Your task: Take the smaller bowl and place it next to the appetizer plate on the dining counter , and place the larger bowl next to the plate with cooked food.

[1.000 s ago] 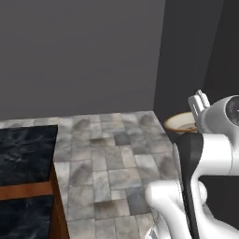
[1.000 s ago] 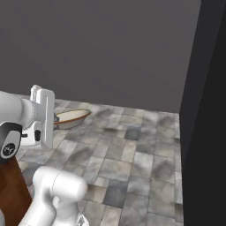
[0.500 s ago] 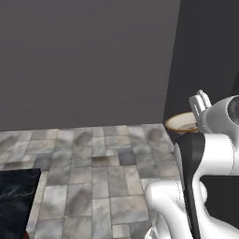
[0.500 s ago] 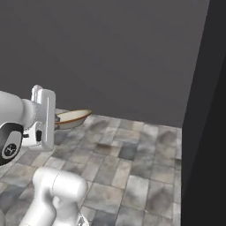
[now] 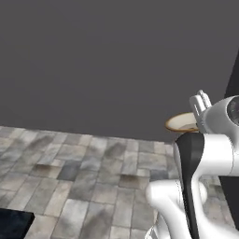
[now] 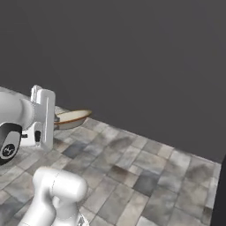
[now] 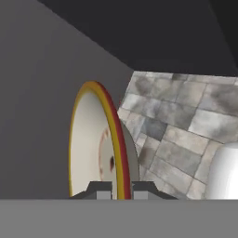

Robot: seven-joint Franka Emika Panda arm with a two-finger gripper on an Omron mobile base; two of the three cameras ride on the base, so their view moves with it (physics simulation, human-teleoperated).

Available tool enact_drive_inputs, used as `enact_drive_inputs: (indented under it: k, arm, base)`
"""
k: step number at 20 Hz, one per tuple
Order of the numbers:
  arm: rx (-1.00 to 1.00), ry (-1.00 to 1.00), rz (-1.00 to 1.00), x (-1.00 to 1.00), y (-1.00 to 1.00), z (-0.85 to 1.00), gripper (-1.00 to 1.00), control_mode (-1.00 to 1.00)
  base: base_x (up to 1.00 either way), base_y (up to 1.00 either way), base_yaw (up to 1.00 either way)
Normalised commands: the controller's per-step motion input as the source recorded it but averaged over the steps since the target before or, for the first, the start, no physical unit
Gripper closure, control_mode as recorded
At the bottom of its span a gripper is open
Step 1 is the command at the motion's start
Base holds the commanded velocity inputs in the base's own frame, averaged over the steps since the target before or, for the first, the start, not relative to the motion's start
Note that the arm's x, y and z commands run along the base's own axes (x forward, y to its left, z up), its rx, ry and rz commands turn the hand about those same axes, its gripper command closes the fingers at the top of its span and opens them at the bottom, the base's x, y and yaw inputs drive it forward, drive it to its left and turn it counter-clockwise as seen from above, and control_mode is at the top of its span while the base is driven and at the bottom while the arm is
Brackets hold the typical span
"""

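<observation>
The shallow cream-white bowl with a tan-beige outside, the smaller bowl (image 7: 95,144), is carried off the ground by the two-finger gripper (image 7: 122,188) of the white arm. In the hand view the bowl stands edge-on directly above the two dark finger tips (image 7: 101,188); its yellow and red rim runs down into the gap between them, with one tip on the cream inner face and the other on the outer side. The jaws are closed onto the bowl's rim, one tip on each side of the wall. In the left base view the smaller bowl (image 5: 181,123) projects level from behind the white wrist, in front of a plain dark grey wall (image 5: 107,60). In the right base view the smaller bowl (image 6: 73,118) extends sideways past the white gripper body (image 6: 43,115), its tan underside facing down, well above the grey stone-tiled floor (image 6: 132,167). A corner of the black marble top of the dining counter (image 5: 14,223) shows at the lower left edge of the left base view.
</observation>
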Motion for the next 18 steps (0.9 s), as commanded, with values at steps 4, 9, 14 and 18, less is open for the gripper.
enact_drive_inputs:
  k: [4,9,14,18]
  arm:
    - [0.0,0.0,0.0,0.0,0.0,0.0,1.0,1.0]
    - [0.0,0.0,0.0,0.0,0.0,0.0,1.0,1.0]
    - [0.0,0.0,0.0,0.0,0.0,0.0,1.0,1.0]
    - [0.0,0.0,0.0,0.0,0.0,0.0,1.0,1.0]
  base:
    - [1.0,-0.12,0.62]
    - [0.91,-0.1,0.69]
    - [0.82,-0.09,0.72]
    - [0.83,-0.09,0.73]
